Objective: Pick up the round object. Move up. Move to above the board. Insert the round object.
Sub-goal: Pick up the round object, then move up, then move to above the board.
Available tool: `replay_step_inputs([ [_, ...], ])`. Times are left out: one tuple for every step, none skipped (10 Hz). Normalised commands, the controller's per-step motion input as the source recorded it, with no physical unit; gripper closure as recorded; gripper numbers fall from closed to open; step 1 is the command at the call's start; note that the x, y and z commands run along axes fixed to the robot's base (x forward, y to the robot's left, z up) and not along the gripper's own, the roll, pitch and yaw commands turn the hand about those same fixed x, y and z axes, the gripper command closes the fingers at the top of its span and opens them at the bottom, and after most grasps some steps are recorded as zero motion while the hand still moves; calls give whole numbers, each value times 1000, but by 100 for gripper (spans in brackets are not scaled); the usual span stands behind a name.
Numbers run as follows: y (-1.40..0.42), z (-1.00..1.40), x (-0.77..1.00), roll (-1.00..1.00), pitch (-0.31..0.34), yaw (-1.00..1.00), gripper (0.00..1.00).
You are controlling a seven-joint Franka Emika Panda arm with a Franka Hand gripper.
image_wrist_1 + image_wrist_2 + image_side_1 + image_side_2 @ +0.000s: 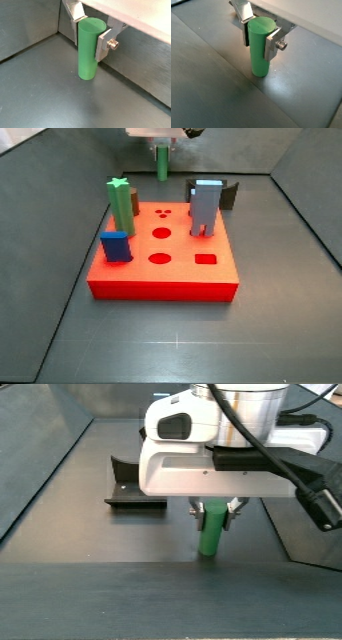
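Observation:
The round object is a plain green cylinder peg, upright, seen in both wrist views [88,50] [260,47] and both side views [163,164] [210,536]. My gripper [90,32] [259,35] is shut on its upper part, with a silver finger [103,44] pressed against each side. Its foot is at or just above the dark floor; I cannot tell which. In a side view the gripper [163,140] is behind the far end of the red board [167,276], which has open round holes [158,257] and a square hole [206,258]. The gripper also shows in a side view [211,512].
On the board stand a green star-topped peg [120,203], a blue block [116,246] and a grey-blue arch piece [205,208]. The dark fixture [131,484] [230,196] stands on the floor near the gripper. Grey walls enclose the floor.

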Motion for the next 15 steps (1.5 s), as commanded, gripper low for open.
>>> replay_step_inputs([
  [0, 0, 0, 0, 0, 0, 100],
  [0, 0, 0, 0, 0, 0, 100],
  [0, 833, 0, 0, 0, 0, 100],
  [-68, 804, -7, -14, 17, -17, 100],
  [-50, 649, -39, 11, 60, -21, 100],
  [-29, 513, -30, 42, 76, -18, 100],
  [-22, 372, -23, 64, 90, -9, 100],
  [-20, 234, -19, 83, 100, 2, 100],
  [57, 1000, 113, -79, -159, -177, 100],
  [59, 1000, 114, -84, -146, -161, 100],
  [59, 1000, 94, -91, -90, -134, 100],
  [56, 1000, 86, -83, -37, -103, 100],
  [54, 1000, 80, -61, 24, -73, 100],
  [53, 1000, 74, -43, 63, -57, 100],
  [52, 1000, 68, -34, 81, -48, 100],
])
